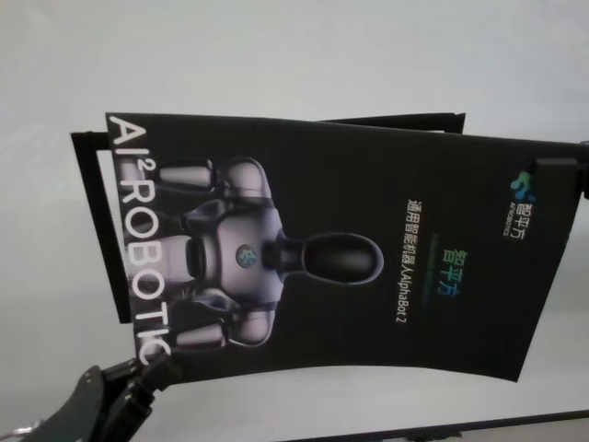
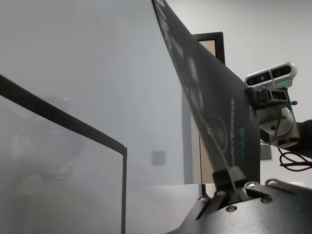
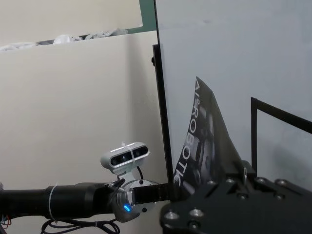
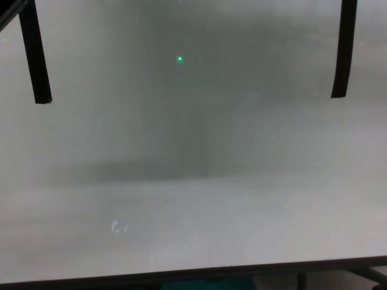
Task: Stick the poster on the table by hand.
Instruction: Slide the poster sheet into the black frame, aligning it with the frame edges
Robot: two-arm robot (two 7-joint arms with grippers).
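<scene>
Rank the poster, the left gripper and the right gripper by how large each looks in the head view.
1. The poster, by far the largest, held above the table.
2. The left gripper, pinching the near-left corner.
3. The right gripper, mostly out of frame at the right edge, so its rank is unsure.

The poster (image 1: 313, 249) hangs above the table (image 1: 276, 55), stretched between the two arms. The left gripper (image 1: 152, 373) pinches its near-left corner; the right gripper (image 1: 561, 170) grips its right edge, farther back. On the table beneath, one strip (image 4: 34, 54) lies to the left and another strip (image 4: 343, 51) to the right, well apart.
</scene>
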